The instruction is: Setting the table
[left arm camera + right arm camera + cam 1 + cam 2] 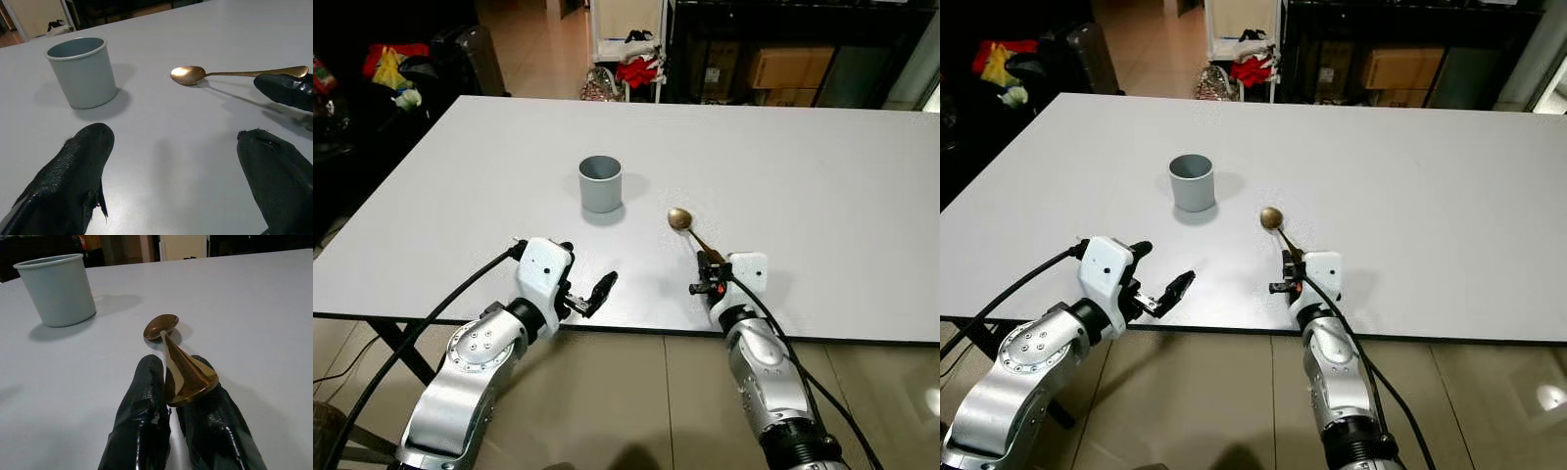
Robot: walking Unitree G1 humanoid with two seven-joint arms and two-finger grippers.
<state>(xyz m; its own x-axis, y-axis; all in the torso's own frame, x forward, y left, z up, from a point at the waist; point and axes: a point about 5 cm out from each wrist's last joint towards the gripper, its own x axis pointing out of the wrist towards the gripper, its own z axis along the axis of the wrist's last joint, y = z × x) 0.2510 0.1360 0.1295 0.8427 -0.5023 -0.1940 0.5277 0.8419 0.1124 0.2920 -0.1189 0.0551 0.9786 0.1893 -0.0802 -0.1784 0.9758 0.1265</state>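
Note:
A gold spoon (681, 219) lies on the white table (822, 186), its bowl pointing towards the far side. My right gripper (708, 264) is shut on the spoon's handle end near the table's front edge; in the right wrist view the handle (186, 374) sits between the two black fingers (142, 406). A grey cup (600, 183) stands upright to the left of the spoon and further back. My left gripper (587, 274) hovers open over the front edge, below the cup, with nothing between its fingers (73, 171).
Behind the table stand a dark shelf with cardboard boxes (788, 69), a rack with red cloth (636, 69) and a dark suitcase (475, 59). Tiled floor (636, 392) lies under the front edge.

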